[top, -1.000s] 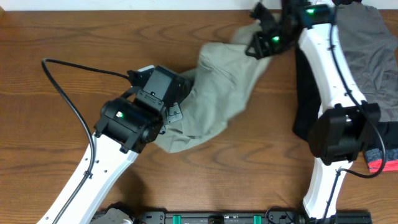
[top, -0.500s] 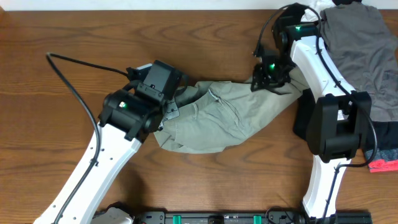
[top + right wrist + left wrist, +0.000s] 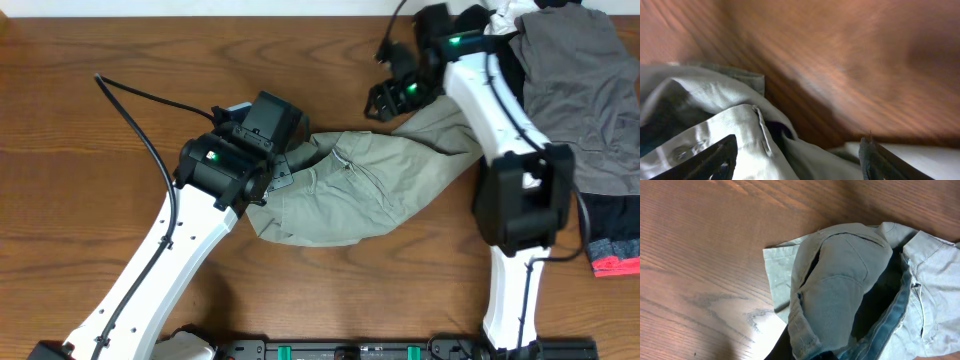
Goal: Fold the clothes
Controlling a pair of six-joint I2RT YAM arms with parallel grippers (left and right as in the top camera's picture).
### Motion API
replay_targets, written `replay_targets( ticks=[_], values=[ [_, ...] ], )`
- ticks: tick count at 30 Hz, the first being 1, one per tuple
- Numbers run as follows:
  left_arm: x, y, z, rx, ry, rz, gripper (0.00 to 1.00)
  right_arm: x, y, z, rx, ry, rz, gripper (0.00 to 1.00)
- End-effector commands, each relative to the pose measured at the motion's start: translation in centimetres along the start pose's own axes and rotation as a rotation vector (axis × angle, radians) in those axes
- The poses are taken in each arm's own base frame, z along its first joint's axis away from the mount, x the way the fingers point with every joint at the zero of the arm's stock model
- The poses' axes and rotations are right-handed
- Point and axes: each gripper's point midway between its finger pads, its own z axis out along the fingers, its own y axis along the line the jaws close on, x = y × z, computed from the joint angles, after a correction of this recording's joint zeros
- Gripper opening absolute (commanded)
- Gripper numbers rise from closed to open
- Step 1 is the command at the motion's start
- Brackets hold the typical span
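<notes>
Pinching the clothes (image 3: 350, 195) in the left claw (image 3: 272, 180), clamped shut on a bunched edge right at its tip. Hanging the right claw (image 3: 799, 140) wide open over the opposite end, gripping nothing, with pale folds directly beneath and between its jaws. Sprawling over the table (image 3: 60, 200) as a rumpled band from one claw to the other, zip and stitched seams facing up nearer the left claw. Judging the cloth as light, soft and limp: sagging wherever unsupported, draping instead of holding a shape, neither slippery nor fragile. Expecting thicker, firmer going at the waistband, fly and stitched hems, so probably taking hold best there, at a corner just below the right claw, pinching one clean edge and not a heap of layers. Treating a mid-panel grab as risky, likely dragging the whole bundle askew and undoing any flattening. Needing both ends held and drawn apart before attempting any crease.
</notes>
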Motion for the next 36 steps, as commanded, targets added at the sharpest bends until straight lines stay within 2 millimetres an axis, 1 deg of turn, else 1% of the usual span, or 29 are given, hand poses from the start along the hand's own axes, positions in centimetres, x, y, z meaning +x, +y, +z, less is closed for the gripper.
replay_targets(
  ticks=[1, 5, 7, 8, 9, 11, 12, 13, 15, 16, 17, 19, 21, 25, 28, 31, 36],
  values=[
    [-0.1, 0.3, 0.3, -0.017, -0.001, 0.016, 0.06, 1.3, -0.1, 3.0, -0.036, 0.066, -0.021, 0.75],
    [-0.1, 0.3, 0.3, -0.017, -0.001, 0.016, 0.06, 2.8, -0.5, 4.8, -0.07, 0.126, -0.003, 0.75],
    [-0.1, 0.3, 0.3, -0.017, -0.001, 0.016, 0.06, 3.2, -0.4, 5.0, -0.086, 0.141, 0.003, 0.73],
    [-0.1, 0.3, 0.3, -0.017, -0.001, 0.016, 0.06, 3.3, -0.4, 5.0, -0.086, 0.143, 0.003, 0.7],
    [-0.1, 0.3, 0.3, -0.017, -0.001, 0.016, 0.06, 3.3, -0.4, 4.9, -0.086, 0.142, 0.003, 0.65],
    [-0.1, 0.3, 0.3, -0.017, -0.002, 0.016, 0.06, 3.2, -0.4, 4.8, -0.09, 0.138, 0.004, 0.48],
    [-0.1, 0.3, 0.3, -0.017, -0.002, 0.016, 0.06, 3.1, -0.2, 4.8, -0.101, 0.134, 0.005, 0.36],
    [-0.1, 0.3, 0.3, -0.017, -0.002, 0.016, 0.06, 3.0, 0.1, 4.7, -0.123, 0.127, 0.008, 0.27],
    [-0.1, 0.3, 0.3, -0.017, -0.002, 0.016, 0.06, 2.5, 1.0, 4.5, -0.181, 0.105, -0.001, 0.04],
    [-0.1, 0.3, 0.3, -0.017, -0.001, 0.016, 0.06, 2.2, 1.5, 4.2, -0.206, 0.093, -0.007, 0.01],
    [-0.1, 0.3, 0.3, -0.017, -0.002, 0.016, 0.06, 1.7, 1.8, 3.8, -0.225, 0.078, -0.008, 0.01],
    [-0.2, 0.2, 0.3, -0.015, -0.005, 0.015, 0.06, 0.6, 2.2, 2.6, -0.244, 0.046, -0.016, 0.01],
    [-0.5, 0.2, 0.2, -0.008, -0.014, 0.007, 0.06, -0.9, 2.3, 0.9, -0.24, 0.004, -0.028, 0.01],
    [-1.8, 0.2, -0.3, 0.023, -0.059, -0.012, 0.06, -4.4, 2.3, -4.1, -0.206, -0.103, -0.066, 0.01],
    [-2.9, 0.4, -1.1, 0.052, -0.105, -0.022, 0.06, -6.3, 2.6, -8.0, -0.179, -0.177, -0.093, 0.01],
    [-4.2, 0.7, -2.2, 0.087, -0.164, -0.027, 0.06, -7.4, 2.8, -11.1, -0.139, -0.233, -0.116, 0.01],
    [-6.9, 1.7, -5.0, 0.147, -0.292, -0.059, 0.06, -8.0, 2.6, -14.6, -0.067, -0.282, -0.132, 0.01]
  ],
)
